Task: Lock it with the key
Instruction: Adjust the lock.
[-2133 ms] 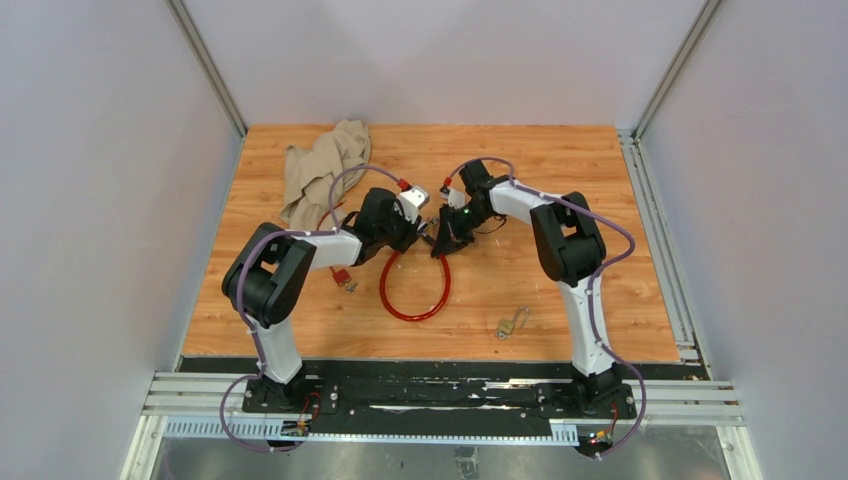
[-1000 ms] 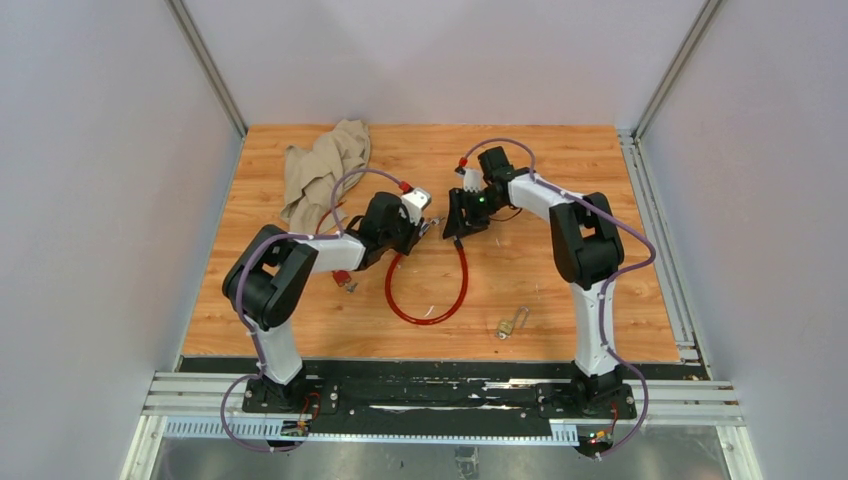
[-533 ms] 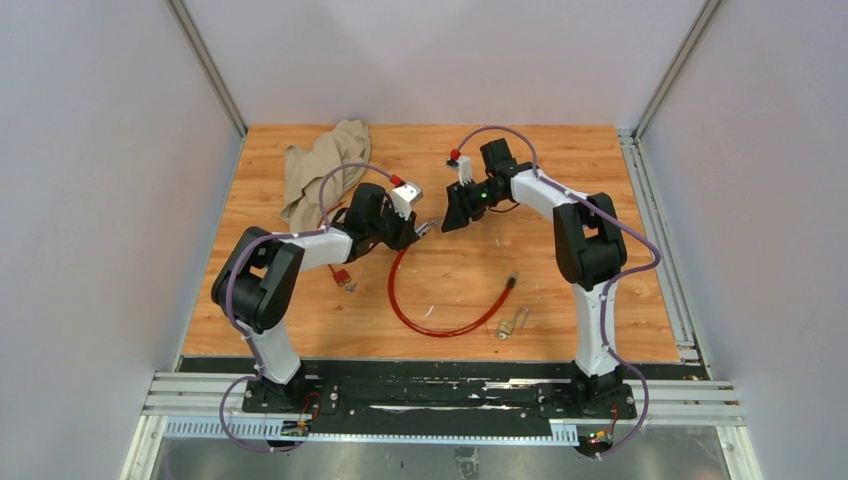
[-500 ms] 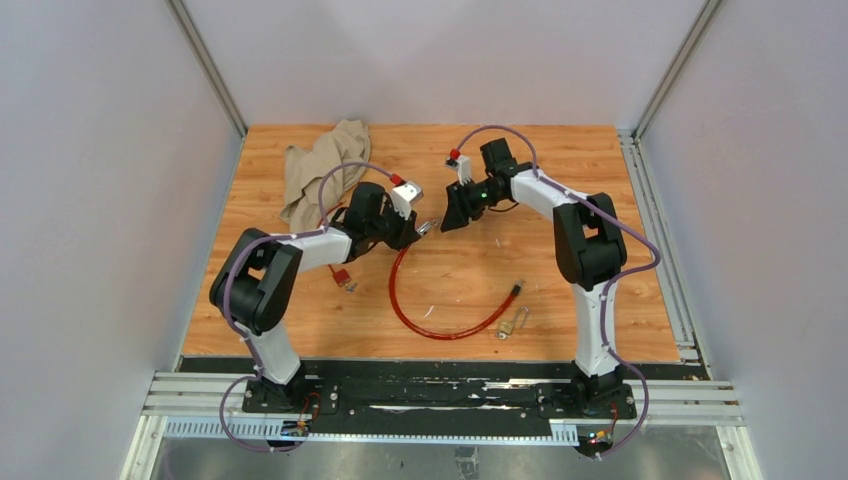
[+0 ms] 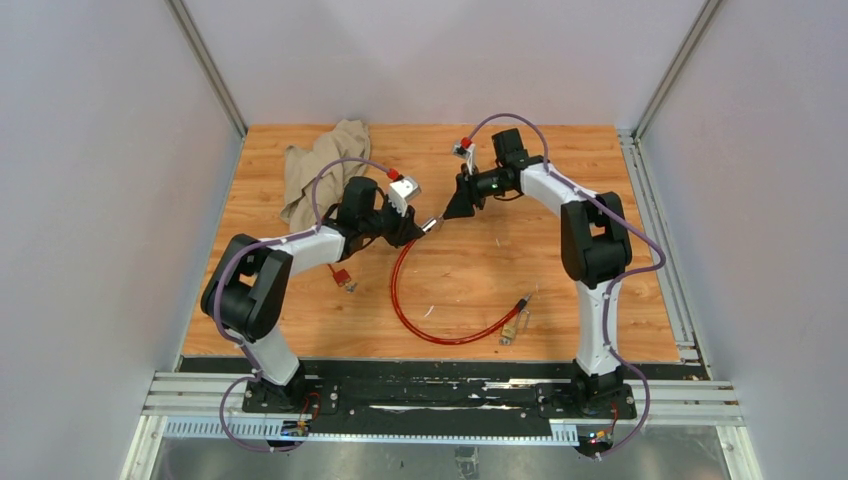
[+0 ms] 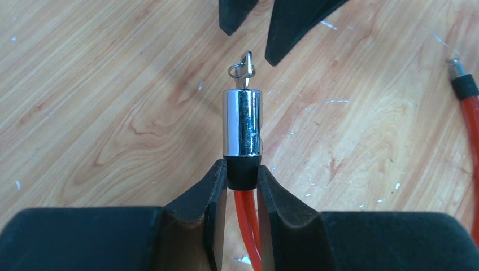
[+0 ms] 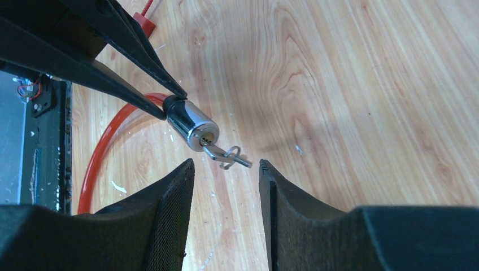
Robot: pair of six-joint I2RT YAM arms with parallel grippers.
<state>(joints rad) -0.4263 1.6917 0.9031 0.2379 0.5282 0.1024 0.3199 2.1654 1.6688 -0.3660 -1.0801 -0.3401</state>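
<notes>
Risk: key (image 6: 244,65), seated in chrome lock cylinder (image 6: 242,123) at upper centre of left wrist view, may slip if right gripper (image 7: 226,165), partly open and empty astride it, pinches only the loose ring (image 6: 235,70), or cylinder may twist inside left gripper (image 6: 242,175), clamped on red cable (image 6: 246,223) collar.

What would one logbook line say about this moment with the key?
left gripper: shut on black collar below chrome lock cylinder | key: seated in cylinder | right gripper: open, fingers flanking key | red cable's plug end: lying loose
</notes>
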